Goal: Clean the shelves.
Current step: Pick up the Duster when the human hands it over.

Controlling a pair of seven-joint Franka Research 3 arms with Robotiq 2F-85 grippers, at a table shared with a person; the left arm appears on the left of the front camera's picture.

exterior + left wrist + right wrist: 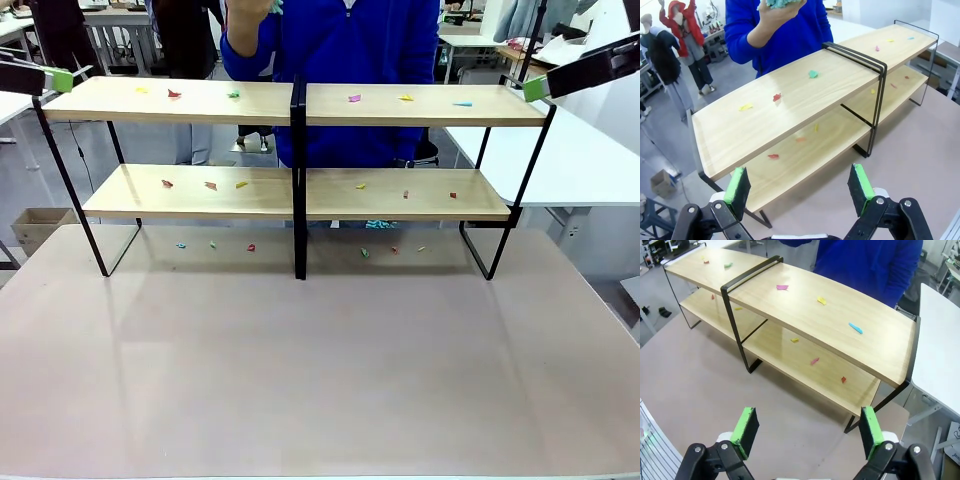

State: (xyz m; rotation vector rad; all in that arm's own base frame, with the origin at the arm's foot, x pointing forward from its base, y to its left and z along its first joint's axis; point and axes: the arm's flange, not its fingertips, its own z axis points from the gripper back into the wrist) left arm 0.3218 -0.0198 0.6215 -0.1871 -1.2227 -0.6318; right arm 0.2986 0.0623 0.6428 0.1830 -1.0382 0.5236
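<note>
The shelves [300, 100] stand across the far half of the table, two light-wood boards in a thin black frame with a black centre post. Small coloured paper scraps [354, 98] lie on the top board, the lower board and the table beneath. My left gripper [62, 79] hovers off the rack's upper left end, and its own view shows the gripper [799, 186] open and empty above the shelves [805, 95]. My right gripper [535, 88] hovers at the upper right end, also open and empty [808, 432] over the shelves [805, 305].
A person in blue stands behind the rack with a raised hand [780, 12] holding a teal duster. A white table [590, 160] lies to the right and a cardboard box [35, 225] sits on the floor at left. The brown tabletop [320, 380] stretches in front.
</note>
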